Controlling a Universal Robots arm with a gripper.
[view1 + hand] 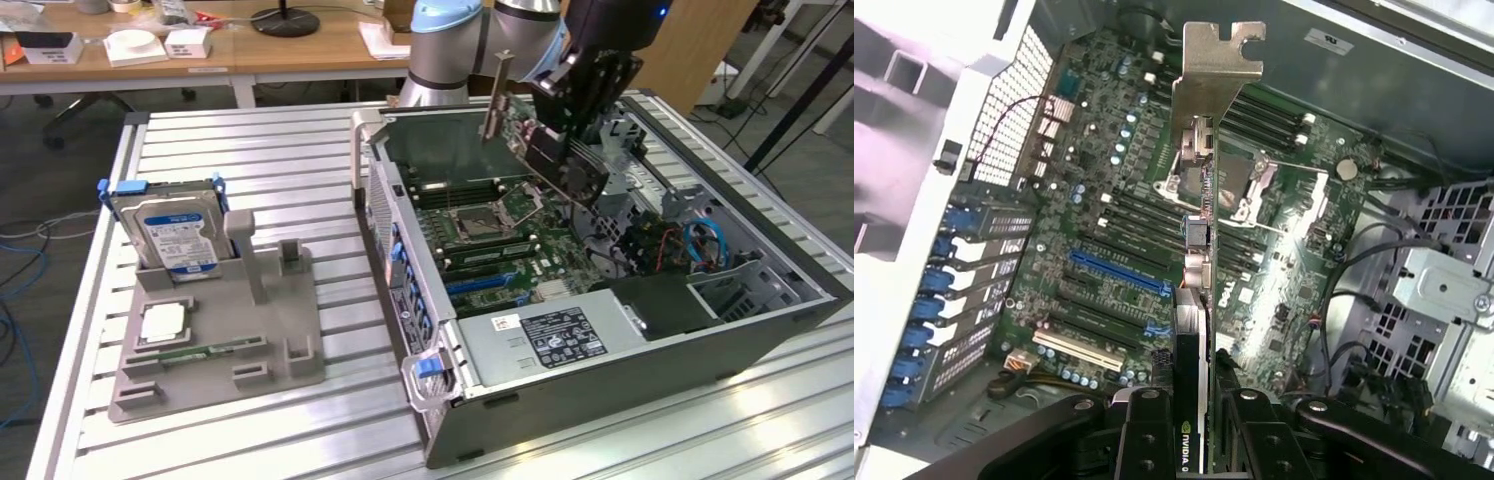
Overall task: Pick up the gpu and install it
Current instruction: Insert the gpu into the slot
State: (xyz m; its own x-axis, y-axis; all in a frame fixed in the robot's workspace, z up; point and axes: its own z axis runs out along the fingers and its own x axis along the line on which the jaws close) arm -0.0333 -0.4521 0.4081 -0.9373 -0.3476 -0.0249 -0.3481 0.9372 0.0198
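gpu [561, 165]: thin flat circuit card, dark face, silvery metal end bracket [1219, 60].

Location: in the air over the open computer case [641, 340], above the motherboard [1104, 200] and apart from it, not seated in any slot. In the exterior view it hangs tilted. In the wrist view it shows edge-on, with the bracket at the end farthest from the grip.

Holder: pincer [1194, 425], clenched on the gpu. One finger is on each flat face, near the end opposite the bracket.

Handling, as judged:
- Light for its length, and stiff enough to hold its line from a grip at one end.
- The free bracket end gives any knock leverage against the pads.
- The faces look smooth, so the card may twist or slide in the grip if pushed off-axis.
- Fragile: small components on the faces and the contact edge should take no load.

Where to take hold, as judged: across the two flat faces on a plain part of the board, as it is held here. The bracket is the only sturdy metal part.

Nearby: blue expansion slot [1119, 272] on the motherboard, and a hard drive [167, 225] with a blue label standing in a grey holder [214, 370] on the bench [267, 150], well apart from the case.
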